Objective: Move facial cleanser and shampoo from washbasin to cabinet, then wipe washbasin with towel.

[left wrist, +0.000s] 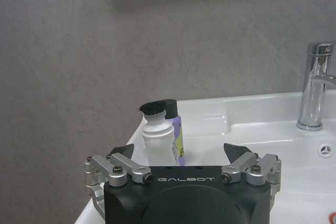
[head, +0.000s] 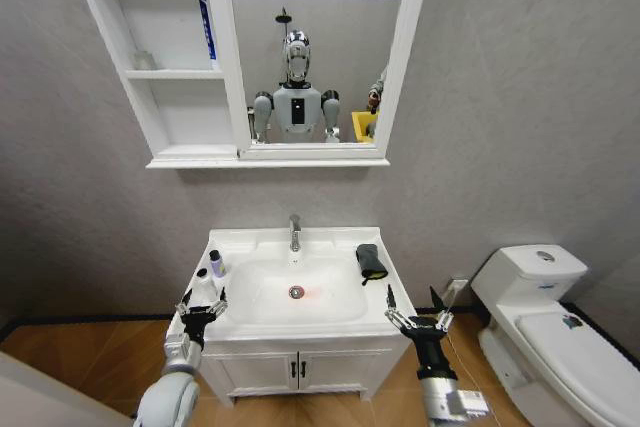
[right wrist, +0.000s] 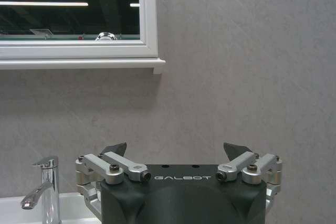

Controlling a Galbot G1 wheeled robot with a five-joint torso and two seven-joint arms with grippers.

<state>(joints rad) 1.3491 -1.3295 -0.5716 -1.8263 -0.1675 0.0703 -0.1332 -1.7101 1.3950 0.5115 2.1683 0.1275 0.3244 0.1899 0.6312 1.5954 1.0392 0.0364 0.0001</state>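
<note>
A: Left end effector [head: 202,308]? Placement?

B: Hovered at the front left corner of the washbasin [head: 296,323], fingers spread wide apart, gripping nothing. Pointed straight at the two bottles, likely lined up that way for a first reach.

A: And the bottles themselves?

B: Stood upright on the washbasin's left ledge, touching or nearly so. White bottle [left wrist: 158,139] with a black cap in front, purple bottle [left wrist: 177,135] with a black cap just behind it. Couldn't tell which was cleanser and which shampoo. Both not yet lifted.

A: Right end effector [head: 418,318]?

B: Parked off the front right corner of the washbasin, also wide open and empty. Aimed up at the wall from its own camera, so probably just waiting clear of the bowl.

A: Towel?

B: Dark towel [head: 371,261] lay on the right ledge, beside the tap [head: 294,232] side of the bowl, well apart from the bottles. Handy for the right arm, judging by position.

A: Cabinet?

B: Hung on the wall above, cabinet [head: 182,73] shelves open on the left, mirror [head: 316,47] alongside. Plenty of free shelf for two bottles, though a high reach from the ledge.
</note>
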